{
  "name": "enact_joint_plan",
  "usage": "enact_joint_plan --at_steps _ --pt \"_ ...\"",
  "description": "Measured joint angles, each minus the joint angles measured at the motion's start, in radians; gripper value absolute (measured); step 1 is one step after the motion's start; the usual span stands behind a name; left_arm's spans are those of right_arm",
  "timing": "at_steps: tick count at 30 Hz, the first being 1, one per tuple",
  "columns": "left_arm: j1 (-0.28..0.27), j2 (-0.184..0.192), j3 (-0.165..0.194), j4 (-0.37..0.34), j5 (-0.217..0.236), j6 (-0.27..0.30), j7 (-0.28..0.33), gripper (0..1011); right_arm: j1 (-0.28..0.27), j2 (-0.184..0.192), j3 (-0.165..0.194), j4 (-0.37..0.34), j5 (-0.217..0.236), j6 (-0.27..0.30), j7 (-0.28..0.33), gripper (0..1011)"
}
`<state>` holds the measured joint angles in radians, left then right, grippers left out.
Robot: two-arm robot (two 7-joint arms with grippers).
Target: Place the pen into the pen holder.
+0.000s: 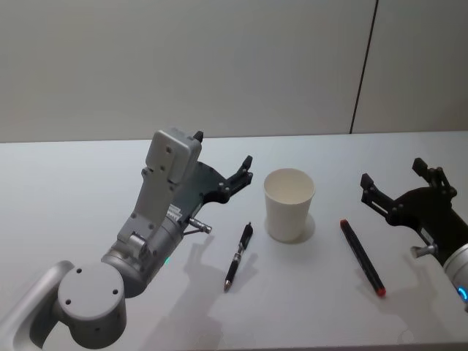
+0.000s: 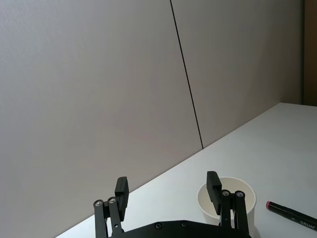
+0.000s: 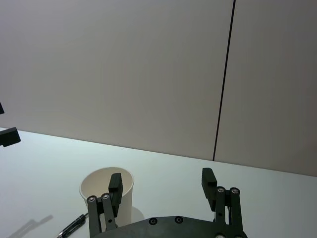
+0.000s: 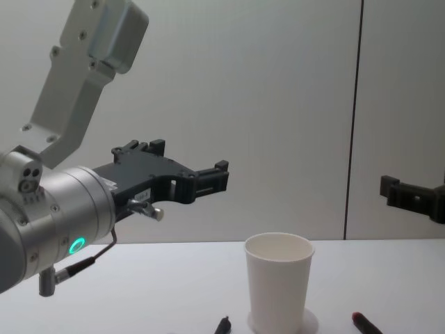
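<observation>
The pen holder [image 1: 289, 203] is a white paper cup standing upright mid-table, also seen in the chest view [image 4: 278, 292]. A black pen [image 1: 238, 257] lies on the table just left of it. A second pen, dark with a red tip [image 1: 361, 257], lies to its right. My left gripper [image 1: 222, 151] hovers open and empty above the table, left of the cup; in its wrist view [image 2: 167, 187] the cup [image 2: 247, 198] sits beyond one finger. My right gripper [image 1: 392, 172] hangs open and empty right of the cup, above the red-tipped pen's far end.
The white table [image 1: 88, 175] runs back to a plain grey wall [image 1: 219, 66] with a dark vertical seam. In the right wrist view, the cup [image 3: 99, 186] and the black pen's end [image 3: 74, 225] lie ahead of the open right gripper [image 3: 161, 179].
</observation>
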<state>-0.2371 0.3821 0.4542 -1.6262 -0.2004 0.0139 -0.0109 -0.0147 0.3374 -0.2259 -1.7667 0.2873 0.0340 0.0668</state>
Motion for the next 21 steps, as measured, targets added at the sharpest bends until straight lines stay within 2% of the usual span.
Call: enact_joint_plan --at_steps 21 --pt "0.0 0.0 0.0 0.0 0.0 0.0 0.0 999 0.0 0.0 0.0 0.0 0.0 0.0 0.0 1001"
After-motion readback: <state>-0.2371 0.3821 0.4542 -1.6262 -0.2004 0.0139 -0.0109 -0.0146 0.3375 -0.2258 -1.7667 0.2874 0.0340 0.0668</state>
